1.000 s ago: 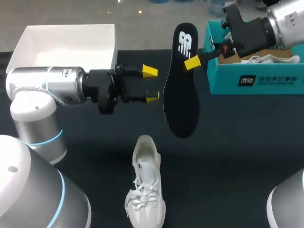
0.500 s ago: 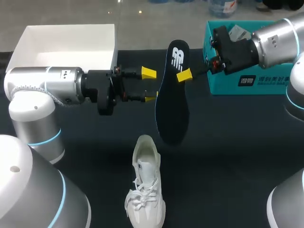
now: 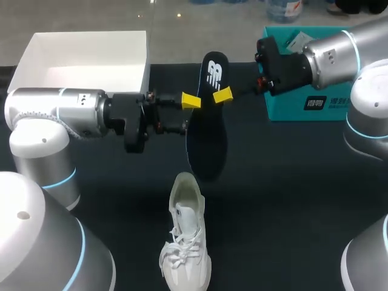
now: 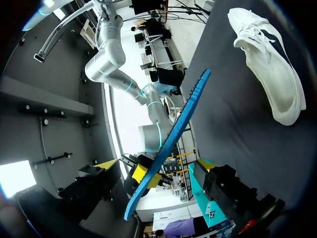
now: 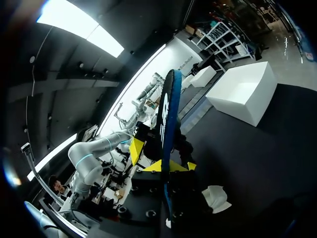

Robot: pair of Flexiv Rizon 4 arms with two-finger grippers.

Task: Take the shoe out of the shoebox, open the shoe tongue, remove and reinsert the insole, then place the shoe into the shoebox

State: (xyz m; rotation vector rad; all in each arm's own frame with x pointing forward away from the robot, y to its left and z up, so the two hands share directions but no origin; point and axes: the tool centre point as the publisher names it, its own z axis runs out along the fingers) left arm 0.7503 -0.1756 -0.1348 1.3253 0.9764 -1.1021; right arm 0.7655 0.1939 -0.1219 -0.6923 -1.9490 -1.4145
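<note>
My left gripper is held level over the table, its yellow-tipped fingers apart. The left wrist view shows the insole passing edge-on between them, touched by neither. Beneath, the white shoe rests on its sole on the dark table, out of the box, with its heel opening away from me. The insole hangs in the air just above that heel, and my right gripper is clamped on its heel end. The teal shoebox stands at the far right. I read this as a hand-over ahead of reinserting. To do it well I would close the left fingers squarely on the two flat faces near mid-length, confirm the hold, and only then free the right. After that the toe end should lead into the shoe's opening at a shallow angle. Materials, going the same way: the white open-topped box at far left looks like stiff card, and the shoe's upper seems a soft knit with white laces. The insole is thin and foot-shaped, black on top with a white mark, blue and ridged underneath. It is likely foam that stays nearly straight when held by one end. The shoebox is straight-walled card.
</note>
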